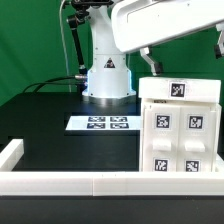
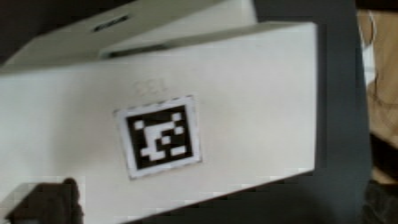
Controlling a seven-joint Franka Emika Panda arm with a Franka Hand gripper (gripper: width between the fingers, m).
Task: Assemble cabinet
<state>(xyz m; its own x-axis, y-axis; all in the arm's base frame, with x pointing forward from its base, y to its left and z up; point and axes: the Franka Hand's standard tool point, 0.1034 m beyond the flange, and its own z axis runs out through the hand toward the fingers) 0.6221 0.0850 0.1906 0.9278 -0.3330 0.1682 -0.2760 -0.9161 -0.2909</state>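
The cabinet (image 1: 180,135), a large white box with several black-and-white tags, stands on the black table at the exterior view's right, against the front rail. Its upper part carries one tag (image 1: 178,88). My gripper (image 1: 150,63) hangs from the arm just above the cabinet's top. In the wrist view a white cabinet face (image 2: 196,80) with one tag (image 2: 164,140) fills most of the picture. My gripper (image 2: 214,208) is open and holds nothing. One dark finger (image 2: 45,205) shows at the edge of the white face.
The marker board (image 1: 100,123) lies flat in front of the robot base (image 1: 107,75). A low white border rail (image 1: 70,182) runs along the table's front and up the exterior view's left side. A green backdrop stands behind.
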